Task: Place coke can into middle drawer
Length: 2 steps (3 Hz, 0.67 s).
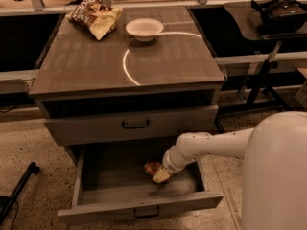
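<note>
The grey wood-grain middle drawer [115,178] is pulled out from the lower part of the cabinet, and its flat floor and side walls are exposed. A small dark pull handle [146,212] sits at the centre of its front wall.

The small red-orange metal coke can [152,166] is inside this drawer, right of centre and low over the floor. It appears tilted; whether it rests on the floor cannot be determined.

The robot's white arm [213,145] enters from the right, crosses the drawer's right wall and angles down into the box. The gripper [160,176] is at the arm's end, inside the drawer and directly against the front-right side of the can. Whether the gripper is clamped on the can or released from it cannot be told from this view.

Above the open drawer, the shallower grey drawer front [86,127] with a black bar handle [135,124] is closed.

The grey bench [86,63] on top of the cabinet carries two items at its far edge:
- a brown-and-yellow crumpled snack bag [94,17], far left;
- a round white bowl [144,28], just right of the bag and apart from it.

A thin white arc of light [125,67] lies on the bench surface in front of the bowl.
</note>
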{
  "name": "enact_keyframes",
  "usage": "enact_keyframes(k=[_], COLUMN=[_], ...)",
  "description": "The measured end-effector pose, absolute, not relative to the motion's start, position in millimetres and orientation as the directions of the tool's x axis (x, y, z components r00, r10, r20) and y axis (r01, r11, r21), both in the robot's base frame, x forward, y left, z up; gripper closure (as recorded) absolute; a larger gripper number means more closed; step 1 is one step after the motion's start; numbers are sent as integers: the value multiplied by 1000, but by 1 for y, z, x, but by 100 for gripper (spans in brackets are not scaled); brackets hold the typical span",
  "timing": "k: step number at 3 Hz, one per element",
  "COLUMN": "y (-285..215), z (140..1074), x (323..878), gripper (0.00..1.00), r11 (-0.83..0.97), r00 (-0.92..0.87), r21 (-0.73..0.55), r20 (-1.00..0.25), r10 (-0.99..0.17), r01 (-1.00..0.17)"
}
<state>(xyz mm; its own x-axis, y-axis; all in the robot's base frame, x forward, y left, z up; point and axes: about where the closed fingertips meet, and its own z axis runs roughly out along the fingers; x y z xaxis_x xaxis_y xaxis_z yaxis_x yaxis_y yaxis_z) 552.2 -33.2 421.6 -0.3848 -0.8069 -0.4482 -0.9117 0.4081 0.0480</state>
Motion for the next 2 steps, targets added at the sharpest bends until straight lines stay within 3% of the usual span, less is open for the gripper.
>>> enact_keyframes(k=[2], y=[-69], z=[440], x=[522], gripper=[0], r11=[415], r00=[-402], r21=[101], r20=[-530], r10=[-747], r01=[-904])
